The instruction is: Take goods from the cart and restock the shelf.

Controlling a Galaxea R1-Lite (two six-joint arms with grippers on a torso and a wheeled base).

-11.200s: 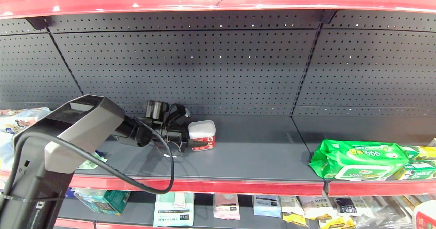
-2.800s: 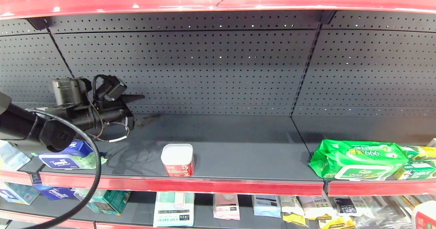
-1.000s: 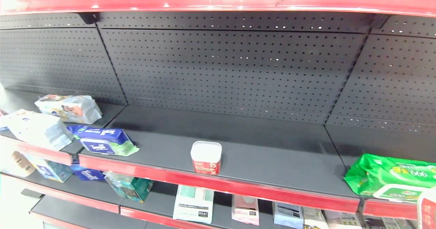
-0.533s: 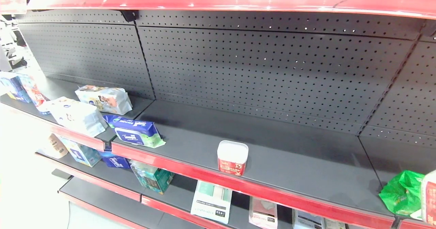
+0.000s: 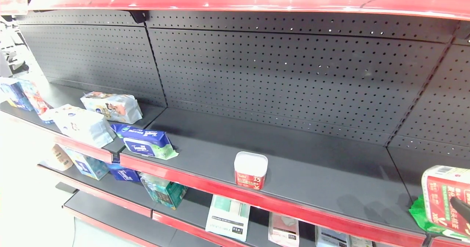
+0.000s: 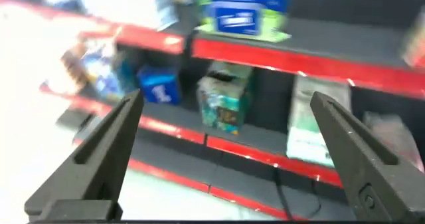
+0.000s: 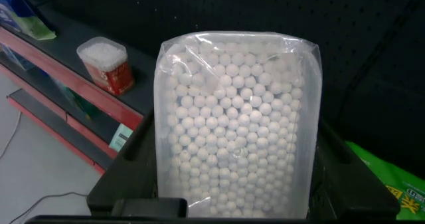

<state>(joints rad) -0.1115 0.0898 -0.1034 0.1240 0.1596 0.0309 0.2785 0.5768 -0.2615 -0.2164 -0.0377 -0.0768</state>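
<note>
Dark grey metal shelf [image 5: 315, 166] with a glossy red front lip, backed by a perforated panel [image 5: 293, 67]. Second red lip overhead. Pale, bright floor off to the left.

Small tub [image 5: 250, 170] upright on the shelf near the front lip, well left of the pack [image 5: 442, 193]. Further left, a blue pack [image 5: 145, 141] flat at the lip. Past the divider, two white packs [image 5: 84, 126]. At the right end a green pack [image 5: 422, 212], soft and crinkled, partly hidden behind the held pack. Underneath, a lower shelf [image 5: 95, 192] with a teal box [image 5: 163, 190] and flat sachets.

Right gripper [image 7: 236, 164] clamped on the pack, one dark finger on either side. Pack held upright in the air at the shelf's right end, near the front lip.

Pack wrapped in clear film on one face, crammed with small white round tips. Red and white print on the face seen from the head. Tub rounded-square, white top, red label.

Left gripper [image 6: 227, 101] with fingers spread wide apart, low in front of the lower shelf, facing the teal box.
</note>
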